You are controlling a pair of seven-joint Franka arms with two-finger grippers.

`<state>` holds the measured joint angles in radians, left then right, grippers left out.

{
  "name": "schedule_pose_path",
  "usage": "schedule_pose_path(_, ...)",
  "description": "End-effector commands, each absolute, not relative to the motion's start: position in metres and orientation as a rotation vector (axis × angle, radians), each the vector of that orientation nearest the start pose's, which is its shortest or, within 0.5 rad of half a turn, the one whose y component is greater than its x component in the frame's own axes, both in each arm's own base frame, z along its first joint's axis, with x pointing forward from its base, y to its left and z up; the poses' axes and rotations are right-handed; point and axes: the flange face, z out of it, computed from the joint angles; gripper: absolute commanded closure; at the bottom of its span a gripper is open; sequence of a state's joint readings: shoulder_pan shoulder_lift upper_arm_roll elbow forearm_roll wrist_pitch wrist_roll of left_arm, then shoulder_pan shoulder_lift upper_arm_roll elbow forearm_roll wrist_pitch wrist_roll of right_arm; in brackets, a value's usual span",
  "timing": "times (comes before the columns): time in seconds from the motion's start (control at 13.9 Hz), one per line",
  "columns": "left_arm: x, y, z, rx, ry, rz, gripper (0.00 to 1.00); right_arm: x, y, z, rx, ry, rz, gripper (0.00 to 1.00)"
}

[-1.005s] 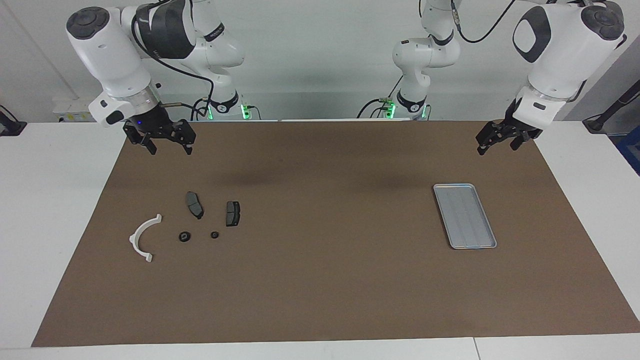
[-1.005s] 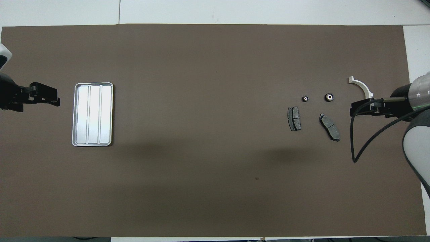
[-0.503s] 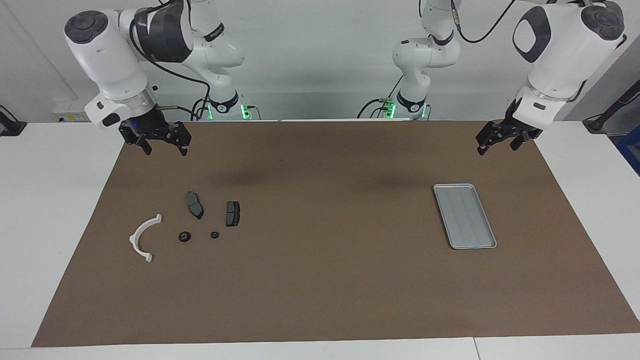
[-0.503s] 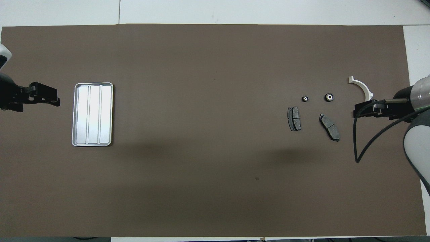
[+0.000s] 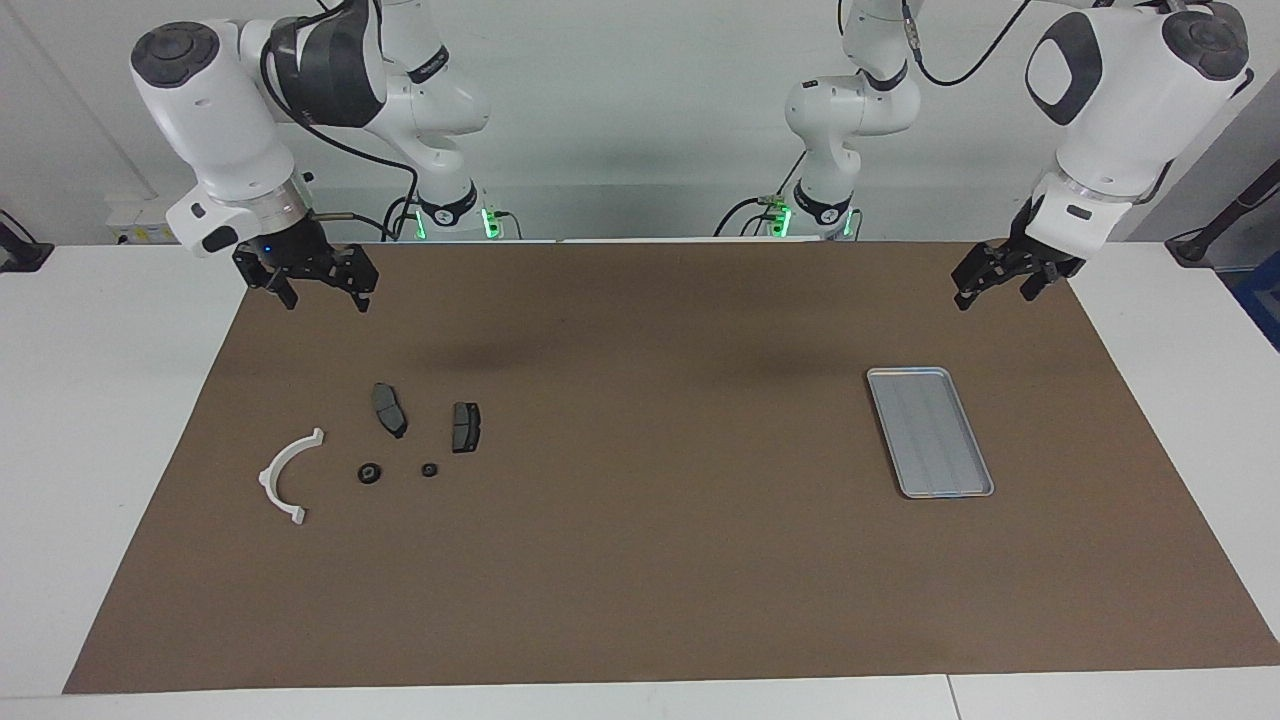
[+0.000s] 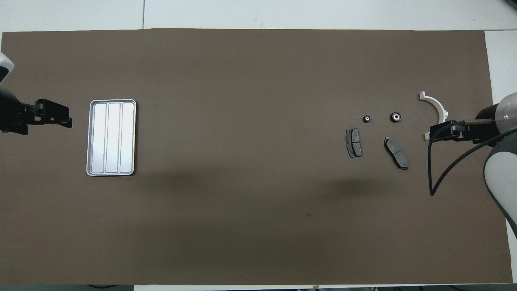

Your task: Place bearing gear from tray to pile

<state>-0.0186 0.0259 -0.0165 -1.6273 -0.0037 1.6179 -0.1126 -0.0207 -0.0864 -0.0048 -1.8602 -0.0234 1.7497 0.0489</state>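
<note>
Our right end effector (image 5: pixel 320 297) has drifted off the pile (image 5: pixel 400 440); both it and our left end effector (image 5: pixel 990 288) hang wide, tray (image 5: pixel 930 432) bare.

We count one silver tray (image 5: pixel 930 432), and it carries nothing. We see two dark grey brake-pad plates (image 5: pixel 389 409) (image 5: pixel 465 426) lying near each other, and one white semicircular bracket (image 5: pixel 283 476) beside them. Two small round black bearing gears (image 5: pixel 369 473) (image 5: pixel 429 469) sit on the brown mat (image 5: pixel 640 580) among that group. That makes one mat covering one desk (image 5: pixel 110 420), and six loose items in all.
</note>
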Motion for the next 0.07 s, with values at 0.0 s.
schedule_pose_path(0.0, 0.5581, -0.0198, 0.5939, -3.138, -0.121, 0.048, 0.0, 0.5256, -0.0205, 0.552, -3.17, 0.08, 0.008, 0.0)
